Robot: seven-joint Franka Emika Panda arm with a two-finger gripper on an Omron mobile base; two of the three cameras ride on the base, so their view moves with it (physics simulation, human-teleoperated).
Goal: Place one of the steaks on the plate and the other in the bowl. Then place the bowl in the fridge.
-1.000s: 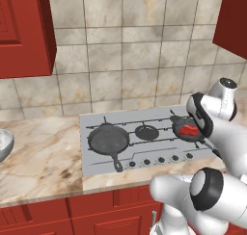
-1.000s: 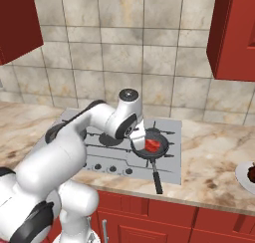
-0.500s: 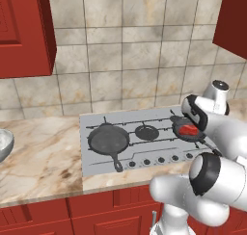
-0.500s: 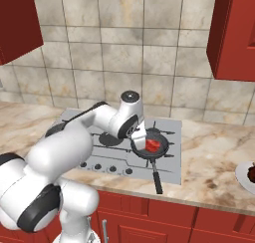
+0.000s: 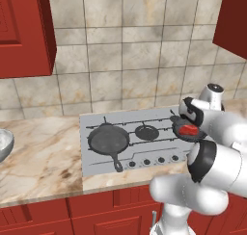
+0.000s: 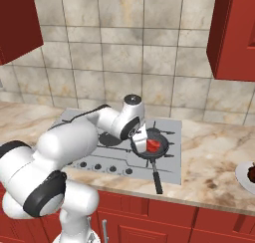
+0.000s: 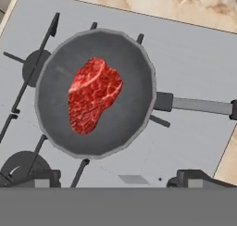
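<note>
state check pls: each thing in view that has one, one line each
steak: lying flat in the pan, not held
pan: upright on the stove's right burner, handle toward the counter edge
end effector: open, above the pan, touching nothing
skillet: upright on the left burner, nothing in it
bowl: upright on the counter left of the stove; contents cannot tell
plate: on the counter at far right, something dark on it

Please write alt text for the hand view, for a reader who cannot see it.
A raw red steak lies flat in a round dark skillet on a grey stovetop, seen from above. The skillet's handle runs to the right edge, and marbled counter shows along the top. Two dark fingers of the open gripper rise at the bottom, apart and touching nothing.
</note>
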